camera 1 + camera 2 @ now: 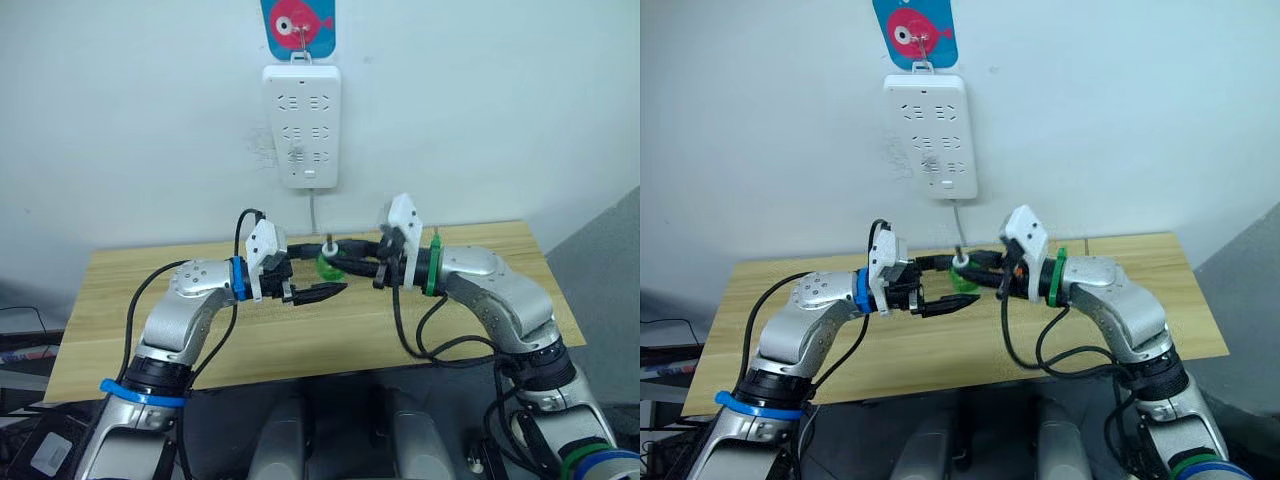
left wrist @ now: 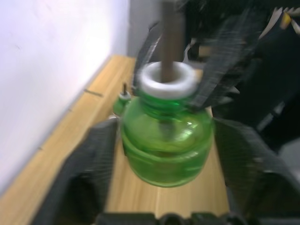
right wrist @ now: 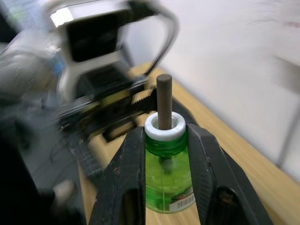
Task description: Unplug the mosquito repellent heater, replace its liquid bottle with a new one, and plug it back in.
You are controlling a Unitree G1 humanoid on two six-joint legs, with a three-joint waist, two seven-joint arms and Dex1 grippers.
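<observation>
Hangs over the table (image 1: 150, 290), mid-scene in the head views: green bottle (image 3: 166, 173), upright, brown wick (image 3: 164, 101) rising through a white collar (image 3: 164, 127). Visible down to the base in the right wrist view, with a small unreadable label there.

From 3 o'clock, right gripper (image 3: 165, 136) clamped on the bottle, one finger on each side just under the collar.

From 9 o'clock, left gripper (image 2: 165, 126) spread wide around the bottle's body; hard to tell whether its fingers (image 2: 84, 173) touch the glass, given the blur.

Beyond, on the table near the wall, a second small green bottle (image 2: 123, 99), mostly hidden and blurred.

At 12 o'clock, on the wall, white power strip (image 1: 301, 125), its cable (image 1: 313, 210) dropping behind the grippers.
</observation>
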